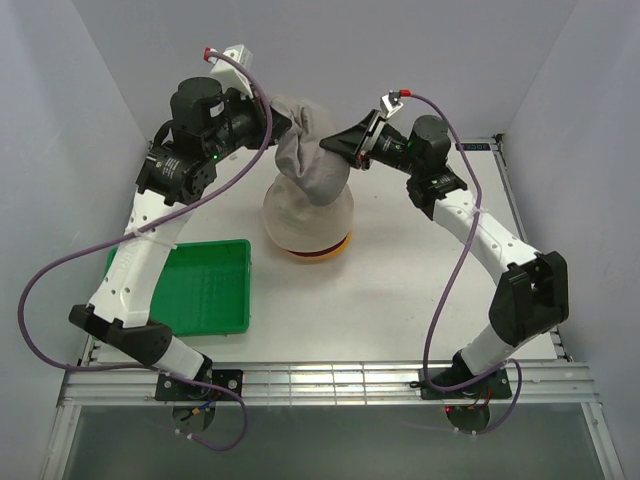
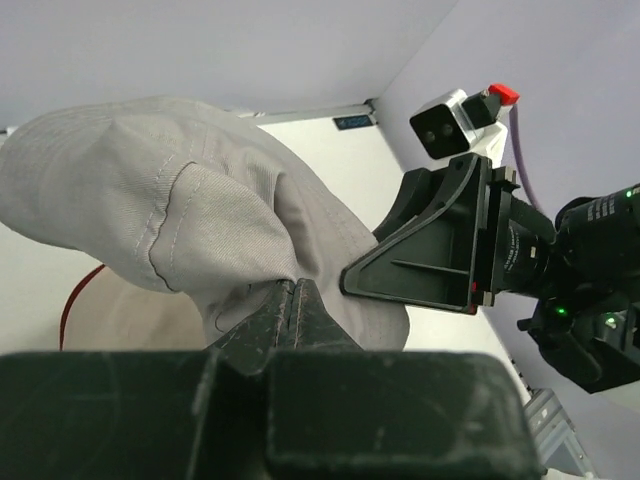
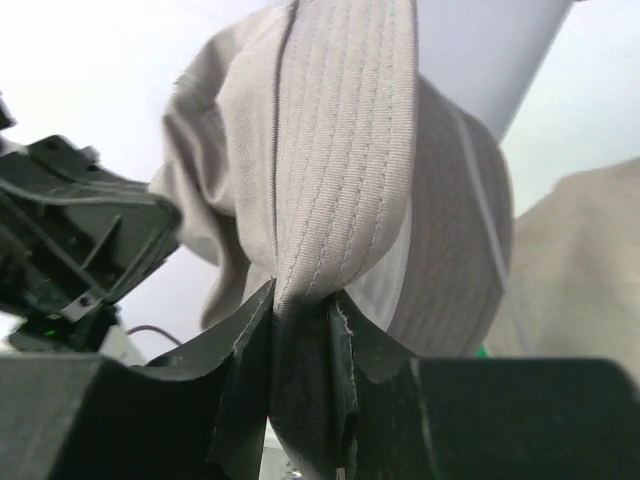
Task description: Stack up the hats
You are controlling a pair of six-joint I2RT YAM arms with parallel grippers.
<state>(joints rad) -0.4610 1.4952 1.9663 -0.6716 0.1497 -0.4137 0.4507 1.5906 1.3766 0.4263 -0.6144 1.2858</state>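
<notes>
White table (image 1: 400, 300) inside pale walls, with a flat green tray (image 1: 200, 290) at near left, ribbed plastic, not part of this job. The stack sits mid-table with the cream-beige hat (image 1: 308, 220) on top, domed and soft. A yellow-orange brim (image 1: 318, 256) peeks out underneath, maybe a dark red edge too, but it's too thin for me to be sure. Grey hat (image 1: 312, 155) hangs just above the stack, slung between both claws: twill weave, stitched rows on the floppy brim, crown crumpled. Left gripper (image 2: 297, 292) is pinched tight on a fold of it. Right gripper (image 3: 300, 305) has narrow jaws with the brim bunched between them. I judge this to be the placing step for the grey hat. Next I need to spread the brim open, centre it over the cream dome, lower it, then let go on both sides.
</notes>
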